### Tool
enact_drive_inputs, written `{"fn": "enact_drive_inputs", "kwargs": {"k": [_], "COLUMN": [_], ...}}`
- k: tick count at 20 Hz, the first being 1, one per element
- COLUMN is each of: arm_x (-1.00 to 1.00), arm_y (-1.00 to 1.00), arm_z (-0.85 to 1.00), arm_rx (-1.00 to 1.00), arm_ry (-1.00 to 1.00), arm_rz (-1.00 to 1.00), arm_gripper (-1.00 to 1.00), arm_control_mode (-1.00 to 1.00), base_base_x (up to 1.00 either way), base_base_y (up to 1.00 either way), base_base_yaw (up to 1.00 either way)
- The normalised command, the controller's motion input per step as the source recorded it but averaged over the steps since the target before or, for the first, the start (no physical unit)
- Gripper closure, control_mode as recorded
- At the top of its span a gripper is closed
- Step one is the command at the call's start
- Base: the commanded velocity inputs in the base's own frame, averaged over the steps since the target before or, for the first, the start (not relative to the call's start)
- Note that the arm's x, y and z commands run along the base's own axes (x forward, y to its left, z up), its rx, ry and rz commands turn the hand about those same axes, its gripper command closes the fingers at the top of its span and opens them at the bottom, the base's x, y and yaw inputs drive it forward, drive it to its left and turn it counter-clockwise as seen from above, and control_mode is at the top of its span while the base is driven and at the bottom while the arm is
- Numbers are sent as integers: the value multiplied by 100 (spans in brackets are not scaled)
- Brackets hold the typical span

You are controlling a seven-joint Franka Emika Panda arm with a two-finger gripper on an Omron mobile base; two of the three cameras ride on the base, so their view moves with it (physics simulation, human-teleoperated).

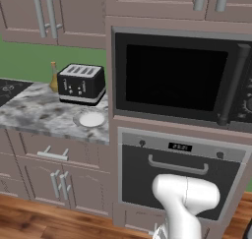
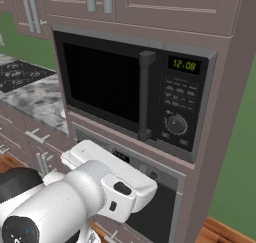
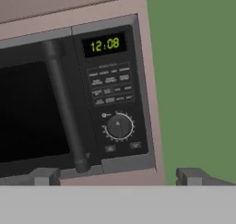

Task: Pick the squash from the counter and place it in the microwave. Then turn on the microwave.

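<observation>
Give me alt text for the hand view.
The dark grey built-in microwave has its black glass door shut, with the vertical bar handle beside a panel showing a green clock display, buttons and round knob. The open jaws frame it from below.

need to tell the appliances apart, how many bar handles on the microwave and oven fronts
2. A vertical bar handle runs down the right edge of the microwave door; a horizontal handle crosses the oven door below it, partly behind the arm.

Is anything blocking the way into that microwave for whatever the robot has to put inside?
Yes: the microwave itself is shut. Its black glass door covers the whole opening, handle upright beside the button panel. The gripper, jaws apart, faces the panel and holds nothing. Nothing else stands before the door.
</observation>
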Motion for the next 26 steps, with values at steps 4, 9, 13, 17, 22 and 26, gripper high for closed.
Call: {"fn": "enact_drive_inputs", "kwargs": {"k": [4,9,13,17,22,26], "arm_x": [27,18,10,4,2,14], "arm_y": [29,21,10,10,8,3], "arm_z": [-47,-39,-36,-31,-26,-30], "arm_rx": [-20,-13,-10,-7,-3,0], "arm_ry": [-13,-11,-9,-6,-6,-5], "arm_rz": [-8,-9,-8,-7,-6,-3], "arm_gripper": [-100,-100,-100,-100,-100,-100], "arm_control_mode": [-100,-100,-100,-100,-100,-100], "base_base_x": [0,0,0,0,0,0], "base_base_y": [0,0,0,0,0,0], "base_base_yaw": [0,0,0,0,0,0]}}
